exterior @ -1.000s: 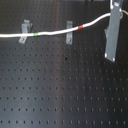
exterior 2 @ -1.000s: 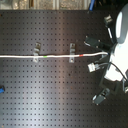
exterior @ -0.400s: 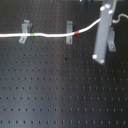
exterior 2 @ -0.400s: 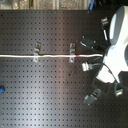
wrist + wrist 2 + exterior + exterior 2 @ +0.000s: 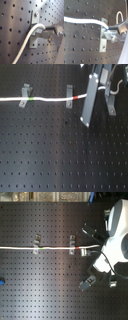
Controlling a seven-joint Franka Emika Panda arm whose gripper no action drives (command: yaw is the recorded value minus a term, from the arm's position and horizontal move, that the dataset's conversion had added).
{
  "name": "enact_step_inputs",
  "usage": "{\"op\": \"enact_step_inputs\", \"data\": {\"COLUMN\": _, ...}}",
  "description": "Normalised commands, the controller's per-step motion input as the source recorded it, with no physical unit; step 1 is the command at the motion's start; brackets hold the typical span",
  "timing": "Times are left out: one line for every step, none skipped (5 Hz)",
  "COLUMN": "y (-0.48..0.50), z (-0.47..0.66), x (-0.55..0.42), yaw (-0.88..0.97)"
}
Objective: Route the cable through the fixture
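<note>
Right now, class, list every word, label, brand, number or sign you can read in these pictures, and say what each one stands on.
None: no readable text in any view.
The cable carries only a green band and a red band, no lettering.
The clips, the perforated board and the claw show no markings.
The robot body is too blurred to tell.

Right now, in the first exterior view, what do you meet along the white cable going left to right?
First bracket → green band → second bracket → red band → gripper at the cable end.
</note>
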Motion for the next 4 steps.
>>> {"op": "enact_step_inputs", "data": {"y": -0.055, "z": 0.26, "x": -0.046, "yaw": 0.82}}
{"op": "enact_step_inputs", "data": {"y": -0.048, "z": 0.0, "x": -0.206, "yaw": 0.0}}
{"op": "enact_step_inputs", "data": {"y": -0.045, "z": -0.12, "x": -0.369, "yaw": -0.21}}
{"op": "enact_step_inputs", "data": {"y": 0.009, "z": -0.05, "x": -0.256, "yaw": -0.22}}
